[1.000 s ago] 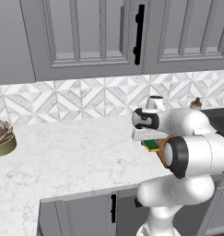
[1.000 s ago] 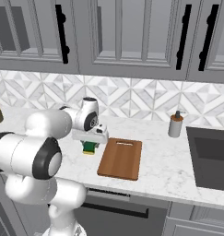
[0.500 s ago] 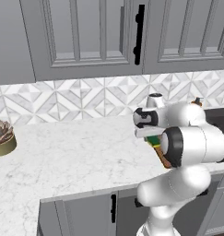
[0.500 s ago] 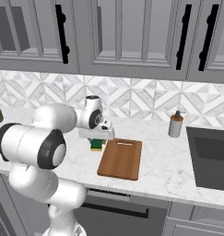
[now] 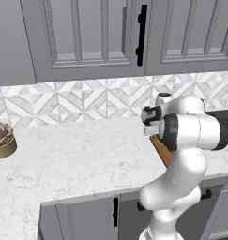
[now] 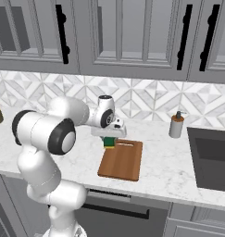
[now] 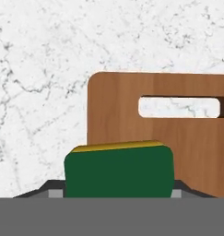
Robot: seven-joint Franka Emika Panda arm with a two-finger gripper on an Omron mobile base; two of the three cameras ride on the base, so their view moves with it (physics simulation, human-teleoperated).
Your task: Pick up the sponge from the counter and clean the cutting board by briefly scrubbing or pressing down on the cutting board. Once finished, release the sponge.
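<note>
My gripper [image 6: 109,138] is shut on the sponge [image 6: 108,141], a dark green block with a yellow base, and holds it just above the far left corner of the reddish-brown cutting board [image 6: 123,162]. Along the hand, the sponge [image 7: 118,170] sits between the dark fingertips of the gripper [image 7: 117,186], over the board's [image 7: 187,147] end that has the handle slot. The white marble counter [image 7: 39,92] lies to the left of the board. From the left base, the gripper [image 5: 151,129] stands over the board's [image 5: 163,149] far left corner, and the arm hides most of the board.
A soap bottle [image 6: 177,125] stands by the backsplash to the right of the board, beside the dark sink [image 6: 211,157]. A potted plant [image 5: 2,140] sits far left on the counter. Grey upper cabinets hang above.
The gripper has carried the sponge to the right, from the counter left of the board to over the board's far left corner.
</note>
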